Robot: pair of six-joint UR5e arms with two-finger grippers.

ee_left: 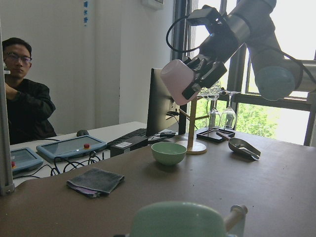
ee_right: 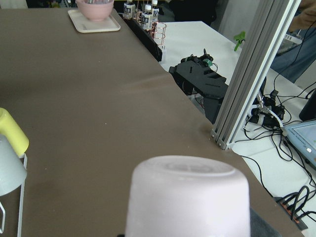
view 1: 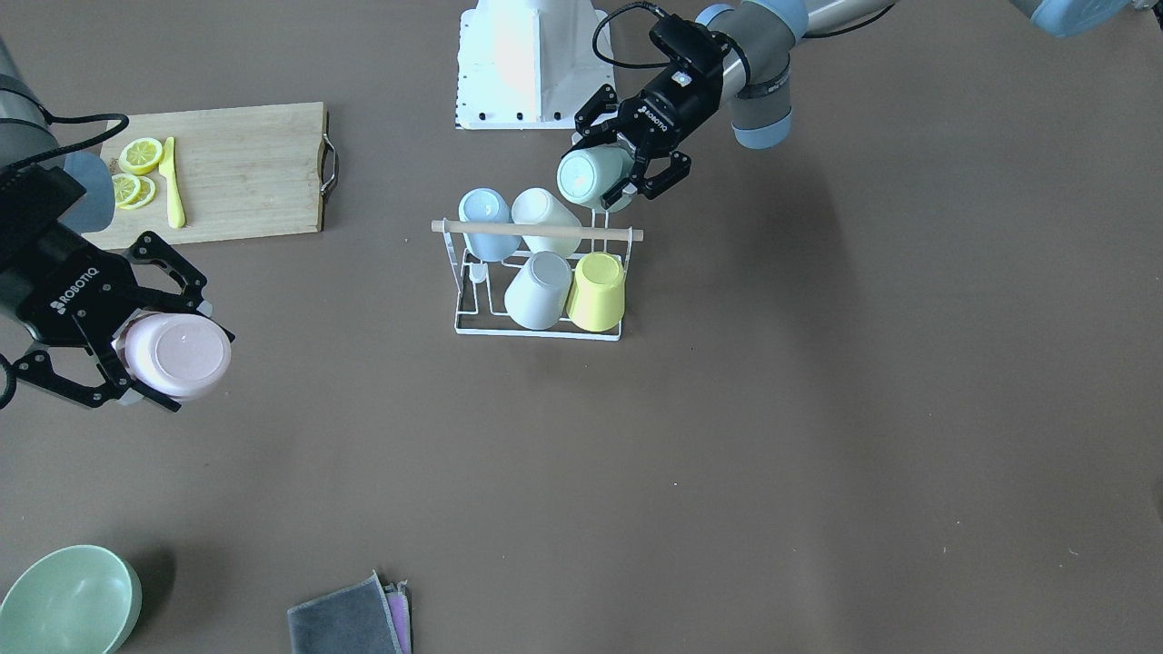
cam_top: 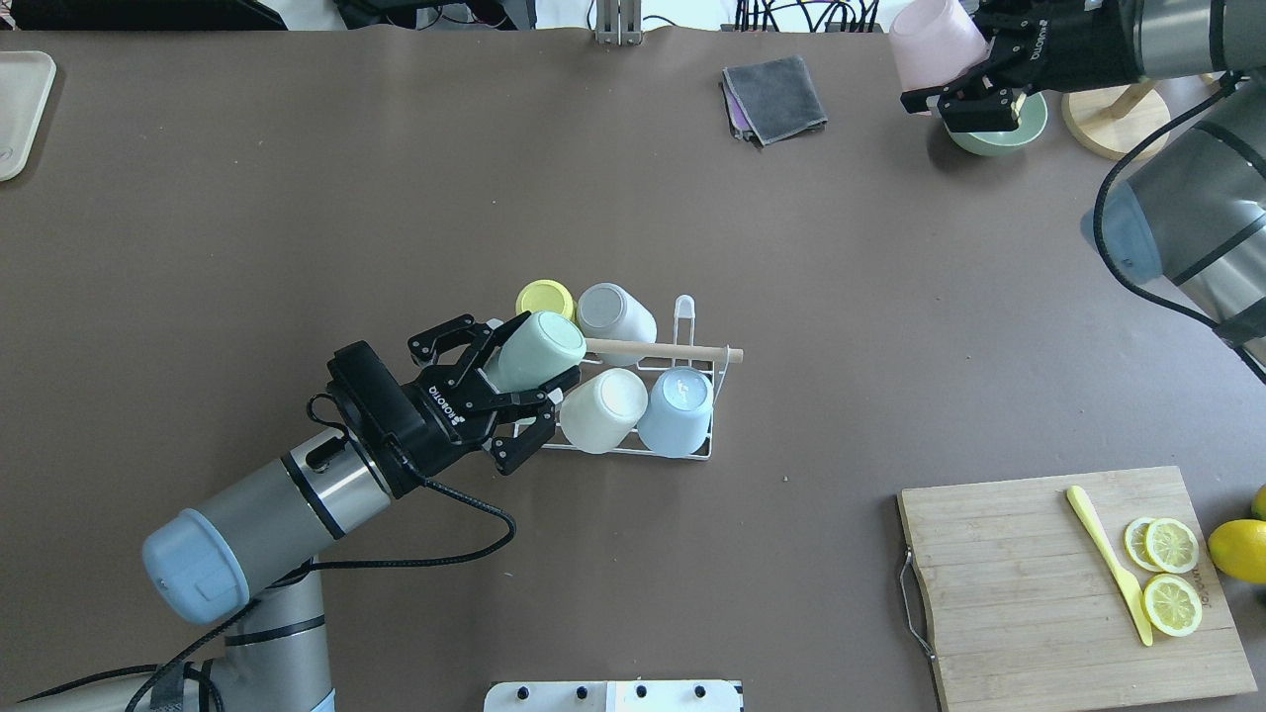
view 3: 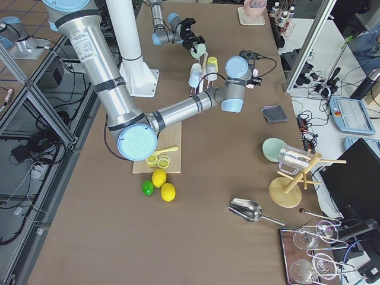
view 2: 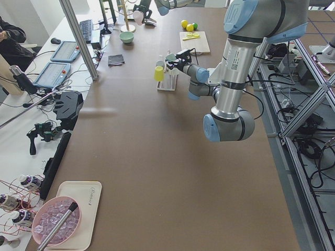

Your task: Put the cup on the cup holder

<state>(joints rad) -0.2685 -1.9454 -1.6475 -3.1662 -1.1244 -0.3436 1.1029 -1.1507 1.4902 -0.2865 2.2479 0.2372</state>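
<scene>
Clock read from the robot's side, 12 = far edge of the worktop [cam_top: 297, 198].

Cup holder [cam_top: 633, 452] sits roughly mid-worktop, with its wooden rod [cam_top: 682, 350] running 9 to 3. Four cups are on it, all bottom-up. The yellow cup [cam_top: 545, 297] and grey cup [cam_top: 615, 311] are on the 12 o'clock row. The cream cup [cam_top: 605, 408] and blue cup [cam_top: 678, 407] are on the 6 o'clock row. One bare prong [cam_top: 683, 309] stands at the 1 o'clock corner.

Left gripper [cam_top: 529, 366] reaches in from 8 o'clock, jaws clamped on a mint cup [cam_top: 539, 346]. The cup is tilted, its closed end up and toward 2 o'clock. It hangs over the cup holder's 9 o'clock end, just beside the cream cup and covering the rod's end in the overhead view. Can't tell whether it touches a prong or the rod.

Right gripper [cam_top: 959, 69] is up off the worktop at 1 o'clock, well apart from the cup holder. Its jaws are clamped on a pink cup [cam_top: 930, 44], closed end away from the wrist. A green bowl [cam_top: 1004, 143] sits on the worktop below and near it.

Rest:
- A folded grey cloth [cam_top: 774, 94] lies near 12, between the cup holder and the far edge.
- A wooden cutting board [cam_top: 1029, 593] lies at 4 o'clock.
- On the board are a yellow knife [cam_top: 1108, 564] and lemon slices [cam_top: 1170, 574], toward its 3 o'clock side.
</scene>
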